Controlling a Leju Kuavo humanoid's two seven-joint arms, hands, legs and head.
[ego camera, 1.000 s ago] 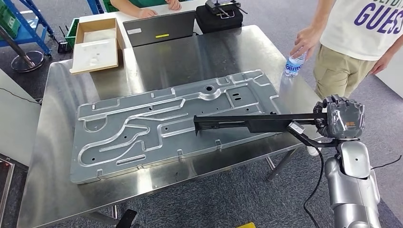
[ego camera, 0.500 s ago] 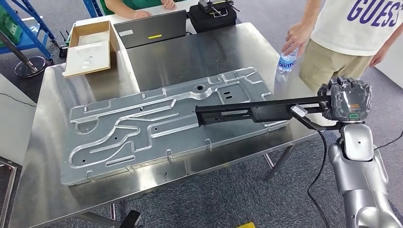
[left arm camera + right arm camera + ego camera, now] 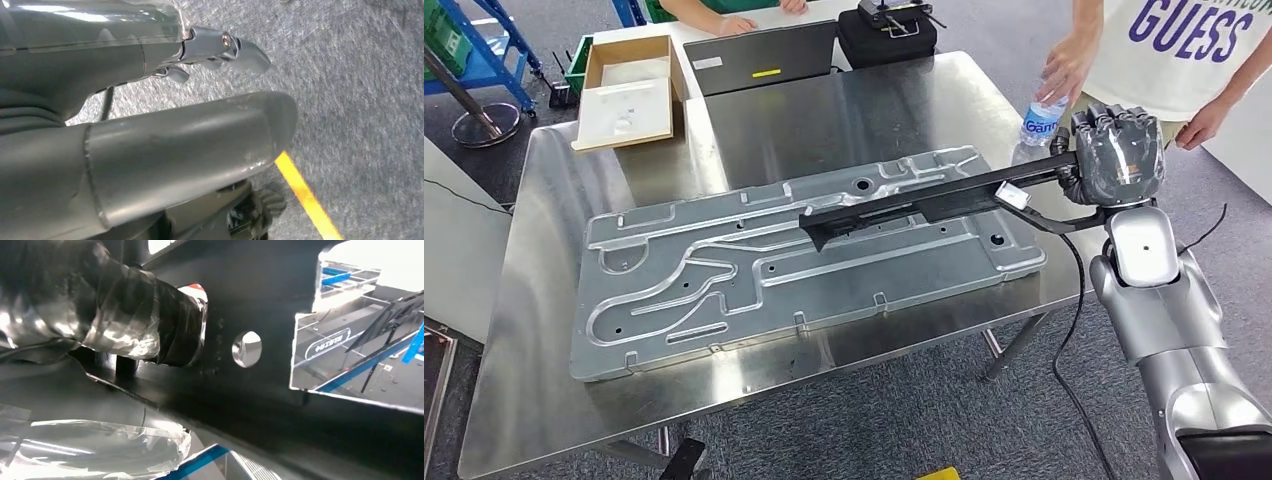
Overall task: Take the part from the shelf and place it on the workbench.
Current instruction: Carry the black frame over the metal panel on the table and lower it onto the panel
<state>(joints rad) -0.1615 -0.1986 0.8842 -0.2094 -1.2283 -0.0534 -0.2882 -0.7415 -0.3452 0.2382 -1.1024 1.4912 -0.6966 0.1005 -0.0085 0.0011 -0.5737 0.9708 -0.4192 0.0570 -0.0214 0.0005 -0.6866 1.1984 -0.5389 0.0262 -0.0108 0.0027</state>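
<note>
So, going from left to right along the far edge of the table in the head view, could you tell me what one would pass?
Cardboard box → laptop → black case → water bottle, with a person's hand on it.

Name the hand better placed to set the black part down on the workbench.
Right. The right hand already grips the black part above the workbench. The left hand hangs over the floor, holding nothing.
</note>
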